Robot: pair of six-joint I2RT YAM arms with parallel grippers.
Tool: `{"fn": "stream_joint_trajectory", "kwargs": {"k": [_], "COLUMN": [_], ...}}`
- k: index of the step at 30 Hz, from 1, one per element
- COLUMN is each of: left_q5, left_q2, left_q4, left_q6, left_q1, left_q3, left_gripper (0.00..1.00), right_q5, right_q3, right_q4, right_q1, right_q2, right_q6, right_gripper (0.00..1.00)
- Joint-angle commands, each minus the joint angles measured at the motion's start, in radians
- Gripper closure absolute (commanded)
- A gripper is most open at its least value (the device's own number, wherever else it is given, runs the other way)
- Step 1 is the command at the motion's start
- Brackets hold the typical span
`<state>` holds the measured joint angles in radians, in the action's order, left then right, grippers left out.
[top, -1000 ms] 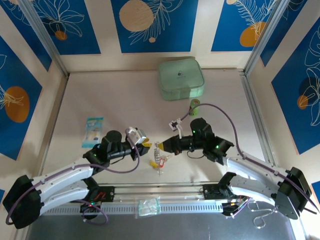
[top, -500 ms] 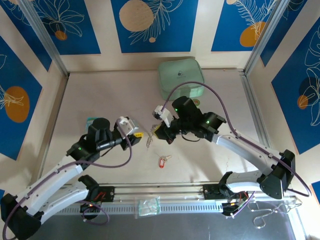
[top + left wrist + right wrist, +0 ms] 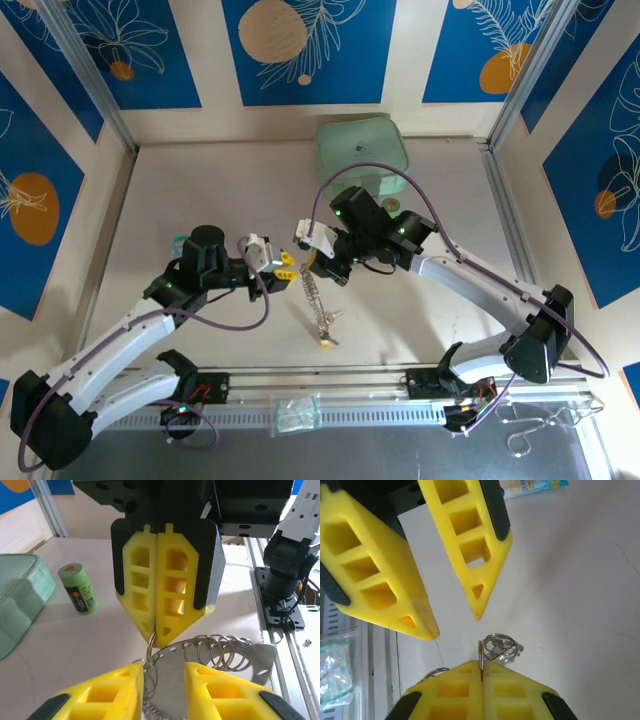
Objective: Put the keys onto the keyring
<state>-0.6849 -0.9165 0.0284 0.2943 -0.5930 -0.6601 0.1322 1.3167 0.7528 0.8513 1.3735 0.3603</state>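
Closest to my bases, toward the near edge of the pale tabletop (image 3: 430,320), the small metal key with the yellow plastic head (image 3: 328,340) sits at the low end of the large silvery keyring of chain-like links (image 3: 313,297). I cannot tell whether that key rests on the surface or hangs just above it. From there the keyring runs up and away to my right pincer (image 3: 311,266), near the middle of the tabletop. Its yellow jaws are pressed flat together on the ring's thin wire, so I am pinching the keyring there. My left pincer (image 3: 286,266) meets it tip to tip from the left, with its jaws parted and nothing clamped. The ring's coils lie just beyond the tips of those jaws, with none between them. Farther back, just beyond my right arm, is the short green cylinder with a dark label (image 3: 77,588). Behind it the pale green square soft case (image 3: 362,158) sits at the middle of the far edge.
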Motion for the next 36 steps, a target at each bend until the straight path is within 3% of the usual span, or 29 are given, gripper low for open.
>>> {"fn": "stream_joint_trajectory", "kwargs": {"k": [1,8,15,19,29,36], "left_q5": [-0.075,-0.058,-0.084,-0.088,-0.076,-0.092], "left_q2": [-0.017,-0.028,-0.044,-0.050,-0.054,-0.065], "left_q4": [-0.075,-0.080,-0.025,0.023,0.059,0.019], "left_q6": [-0.024,-0.028,0.006,0.050,0.086,0.055], "left_q1": [0.009,0.009,0.008,0.006,0.005,0.006], "left_q3": [0.020,0.023,0.006,-0.010,-0.013,-0.017], "left_gripper": [0.77,0.79,0.92,0.94,0.88,0.92], "right_q5": [0.053,0.061,0.067,0.073,0.071,0.092], "right_q3": [0.031,0.045,0.059,0.052,0.039,0.035], "right_q4": [0.002,0.006,-0.002,-0.012,-0.018,-0.022], "right_q1": [0.013,0.031,0.041,0.044,0.044,0.051], "right_q2": [0.000,0.013,0.020,0.017,0.016,0.019], "right_q6": [0.050,0.071,0.077,0.082,0.088,0.085], "right_gripper": [1.00,1.00,1.00,1.00,1.00,1.00]}}
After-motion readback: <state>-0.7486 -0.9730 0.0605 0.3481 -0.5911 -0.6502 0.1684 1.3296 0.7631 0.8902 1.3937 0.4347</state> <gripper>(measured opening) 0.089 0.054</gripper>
